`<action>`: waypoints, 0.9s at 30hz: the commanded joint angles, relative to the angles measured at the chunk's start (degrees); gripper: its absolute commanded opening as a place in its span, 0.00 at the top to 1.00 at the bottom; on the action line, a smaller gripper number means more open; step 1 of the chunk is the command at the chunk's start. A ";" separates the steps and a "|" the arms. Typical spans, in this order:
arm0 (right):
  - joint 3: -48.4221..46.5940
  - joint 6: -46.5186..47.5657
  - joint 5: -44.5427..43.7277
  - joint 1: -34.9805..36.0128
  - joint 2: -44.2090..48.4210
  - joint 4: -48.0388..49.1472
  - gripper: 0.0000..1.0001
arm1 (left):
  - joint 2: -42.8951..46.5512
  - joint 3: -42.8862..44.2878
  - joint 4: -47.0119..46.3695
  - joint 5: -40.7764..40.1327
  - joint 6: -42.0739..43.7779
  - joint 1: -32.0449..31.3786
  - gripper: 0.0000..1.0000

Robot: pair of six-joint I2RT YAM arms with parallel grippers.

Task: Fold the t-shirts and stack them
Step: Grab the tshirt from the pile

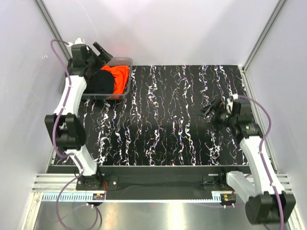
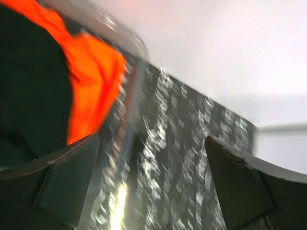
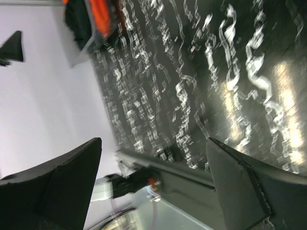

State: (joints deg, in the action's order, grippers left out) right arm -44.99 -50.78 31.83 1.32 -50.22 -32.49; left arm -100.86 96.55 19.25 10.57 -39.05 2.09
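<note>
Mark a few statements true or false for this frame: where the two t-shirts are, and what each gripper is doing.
1. The black t-shirt and the orange t-shirt are both bunched up in the clear bin. True.
2. The orange t-shirt is spread flat on the table. False: it is crumpled in the bin beside the black one.
3. The left gripper is shut on the black t-shirt. False: its jaws stand open and hold nothing, close to the bin's rim.
4. The right gripper is open and holds nothing. True: it is over bare table on the right, away from the bin.
5. The bin sits at the table's far left corner. True.
</note>
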 commanded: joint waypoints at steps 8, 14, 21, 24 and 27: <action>-13.01 18.87 -11.97 -0.97 -11.39 -6.97 0.01 | -19.72 14.45 18.10 -13.29 3.37 0.81 0.16; -15.04 21.08 -15.39 -2.73 -13.76 -7.32 0.00 | -25.87 15.59 19.43 -15.23 0.99 0.81 0.18; -16.00 21.34 -16.37 -3.34 -14.82 -7.41 0.00 | -28.26 23.14 20.66 -13.55 0.99 0.90 0.90; -15.74 20.81 -15.67 -3.34 -14.91 -7.41 0.01 | -24.93 25.25 20.83 -14.17 0.64 0.64 1.00; -15.13 20.46 -15.14 -3.17 -14.38 -7.41 0.00 | -20.80 27.97 20.75 -14.17 0.37 0.46 1.00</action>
State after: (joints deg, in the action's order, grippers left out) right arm -58.50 -31.05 17.08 -1.83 -65.30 -39.90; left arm -129.67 119.28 41.91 -2.33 -38.39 2.76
